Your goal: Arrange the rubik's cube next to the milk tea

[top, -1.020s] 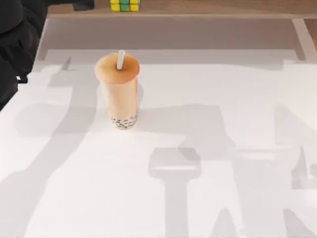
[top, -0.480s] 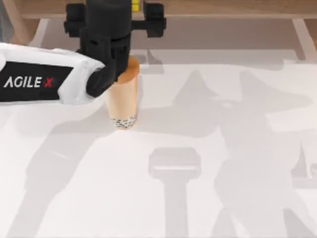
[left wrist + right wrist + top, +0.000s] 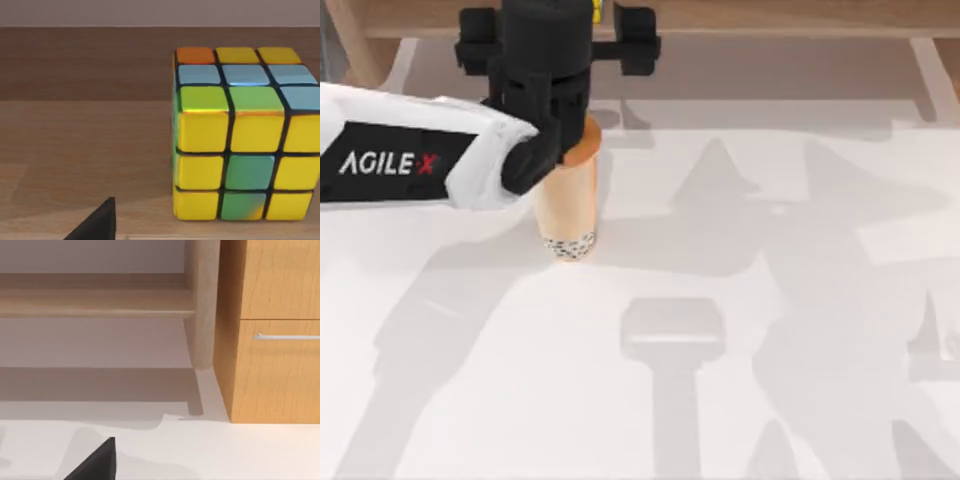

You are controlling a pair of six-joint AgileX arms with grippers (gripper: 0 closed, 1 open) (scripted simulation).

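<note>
Barely crept since half a second ago, after swinging in from the table's (image 3: 770, 300) left edge, with the left gripper (image 3: 565, 20) now reaching over the milk tea (image 3: 568, 205) toward the rubik's cube (image 3: 245, 135) on the wooden shelf (image 3: 75, 150) behind, grip state impossible to tell. Centre on the cube, offset to one side in the left wrist view, before closing squarely on opposite flat faces, then lift clear and come down beside the cup without clipping it. Leave the right gripper (image 3: 97, 462) parked facing the wooden cabinet (image 3: 275, 340), grip likewise impossible to tell.
</note>
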